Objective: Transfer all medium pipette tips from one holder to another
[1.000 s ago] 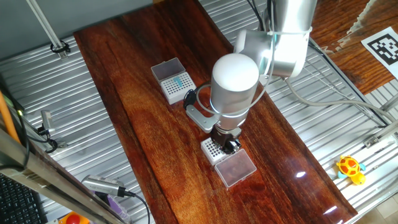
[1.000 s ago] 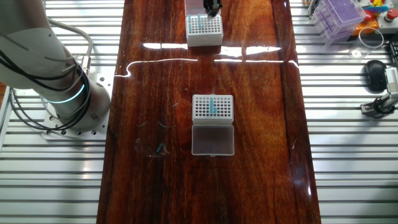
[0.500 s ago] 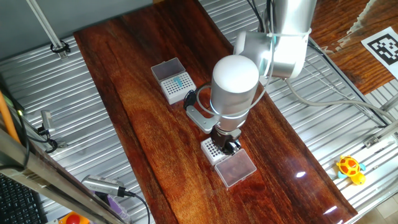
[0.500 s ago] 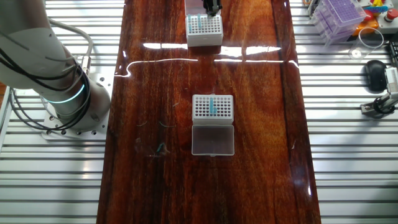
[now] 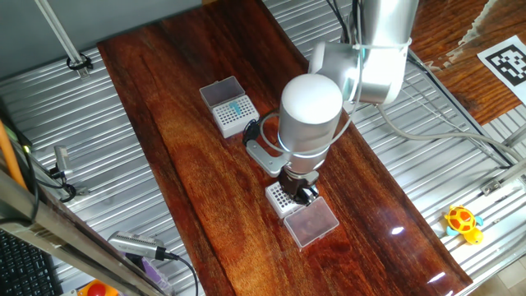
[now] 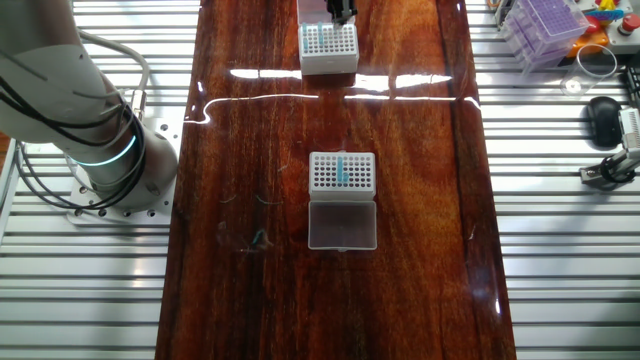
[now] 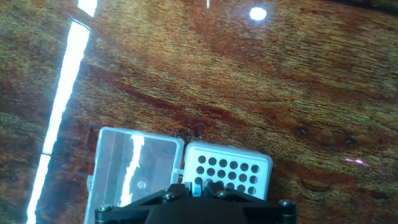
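Medium pipette tips (image 5: pixel 239 108) show as a teal cluster in the far white rack (image 5: pixel 228 117), and as a short teal column (image 6: pixel 341 170) in the other fixed view. A second white rack (image 5: pixel 279 198) lies under my gripper (image 5: pixel 301 190), which hovers just over its edge. In the hand view this rack's (image 7: pixel 229 169) visible holes look dark. My gripper (image 7: pixel 196 186) is shut on a small teal tip (image 7: pixel 196 188) held between the fingers, right above the rack's near edge. In the other fixed view only the finger ends (image 6: pixel 342 12) show at the top.
Each rack has an open clear lid beside it (image 5: pixel 311 223) (image 6: pixel 342 223). The arm's base (image 6: pixel 100 150) stands left of the wooden table (image 6: pixel 250 250). A purple tip box (image 6: pixel 545 25) and a yellow toy (image 5: pixel 463 222) rest on the metal side racks.
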